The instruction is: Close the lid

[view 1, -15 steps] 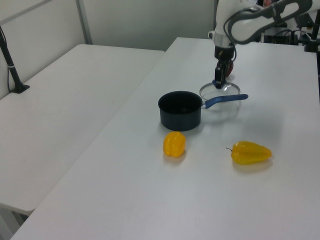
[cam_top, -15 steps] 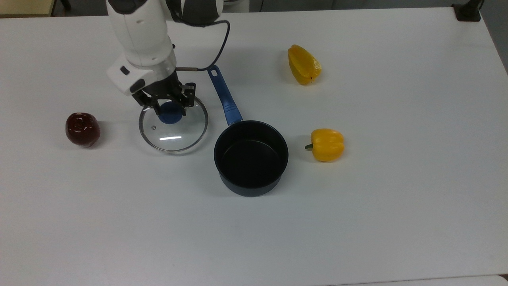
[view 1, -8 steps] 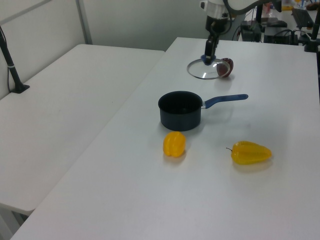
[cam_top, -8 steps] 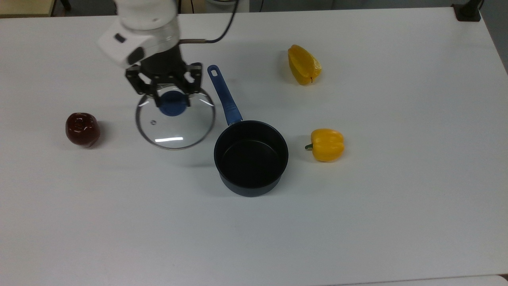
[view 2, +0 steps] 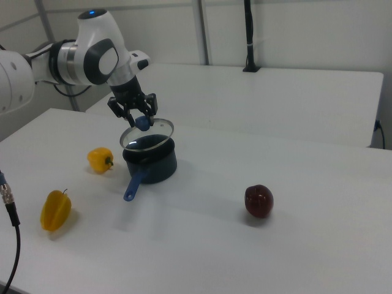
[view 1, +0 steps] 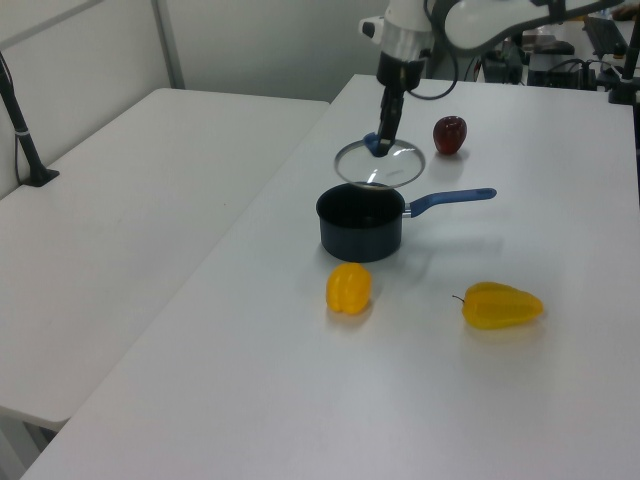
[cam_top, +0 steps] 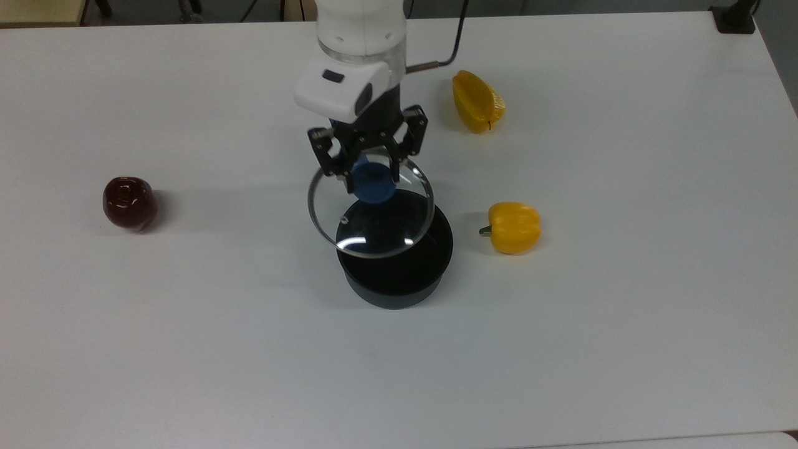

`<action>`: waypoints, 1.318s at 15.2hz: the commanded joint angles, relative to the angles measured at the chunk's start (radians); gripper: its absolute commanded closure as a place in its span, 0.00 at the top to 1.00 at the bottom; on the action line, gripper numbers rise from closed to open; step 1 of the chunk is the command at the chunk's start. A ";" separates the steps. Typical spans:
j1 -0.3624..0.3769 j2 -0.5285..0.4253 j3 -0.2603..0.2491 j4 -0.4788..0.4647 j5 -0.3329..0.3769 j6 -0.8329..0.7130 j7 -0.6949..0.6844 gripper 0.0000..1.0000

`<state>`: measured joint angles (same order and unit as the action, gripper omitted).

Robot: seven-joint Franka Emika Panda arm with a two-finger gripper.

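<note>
Holding lid (cam_top: 371, 218) above saucepan (cam_top: 394, 274)

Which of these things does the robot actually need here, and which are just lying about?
Part of the job:
lid, held by its blue knob
end effector
black saucepan

Lying about:
two yellow peppers
dark red pepper

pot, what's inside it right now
Nothing shows in the pot: its dark floor looks bare, even through the glass lid that the gripper holds above it by the blue knob. The knob hides a small patch.
</note>
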<state>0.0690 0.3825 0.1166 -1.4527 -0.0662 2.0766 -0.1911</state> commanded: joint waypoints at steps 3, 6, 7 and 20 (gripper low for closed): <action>0.023 0.081 -0.009 0.015 -0.004 0.095 -0.028 0.40; 0.023 0.085 -0.008 0.012 0.003 0.095 -0.022 0.40; 0.023 0.088 -0.008 0.005 0.003 0.097 -0.021 0.40; 0.025 0.102 0.009 -0.001 0.008 0.132 -0.019 0.42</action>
<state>0.0857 0.4880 0.1204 -1.4525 -0.0659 2.1842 -0.1942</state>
